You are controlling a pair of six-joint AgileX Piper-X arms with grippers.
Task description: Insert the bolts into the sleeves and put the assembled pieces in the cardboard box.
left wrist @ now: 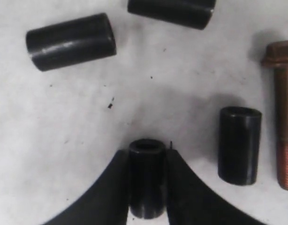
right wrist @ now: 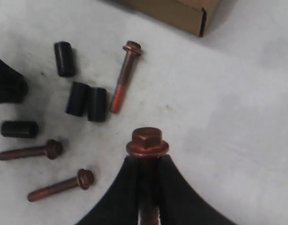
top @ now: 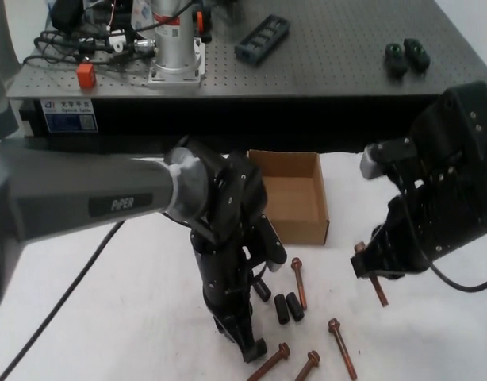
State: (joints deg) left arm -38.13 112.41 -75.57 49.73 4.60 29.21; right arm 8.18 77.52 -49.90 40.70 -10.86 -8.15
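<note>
My left gripper point(left wrist: 147, 187) is shut on a black sleeve point(left wrist: 146, 173) on its side, low over the white cloth. Three loose sleeves point(left wrist: 71, 42) point(left wrist: 174, 11) point(left wrist: 239, 145) and a copper bolt point(left wrist: 284, 117) lie around it. My right gripper point(right wrist: 147, 187) is shut on a copper bolt point(right wrist: 147, 143) and holds it above the cloth point(right wrist: 238, 117); the high view shows this bolt point(top: 377, 287) slanted down. Loose bolts point(right wrist: 125, 75) point(right wrist: 31, 151) point(right wrist: 62, 185) and sleeves point(right wrist: 64, 58) point(right wrist: 87, 101) lie between the arms. The open cardboard box point(top: 291, 194) stands behind them, with nothing inside.
A perforated metal bench point(top: 331, 55) runs along the back, higher than the cloth, with a metal post point(top: 176, 48), an orange block point(top: 86, 75), a black tray point(top: 262, 38) and cables. The left arm's thick link point(top: 85, 202) spans the left side.
</note>
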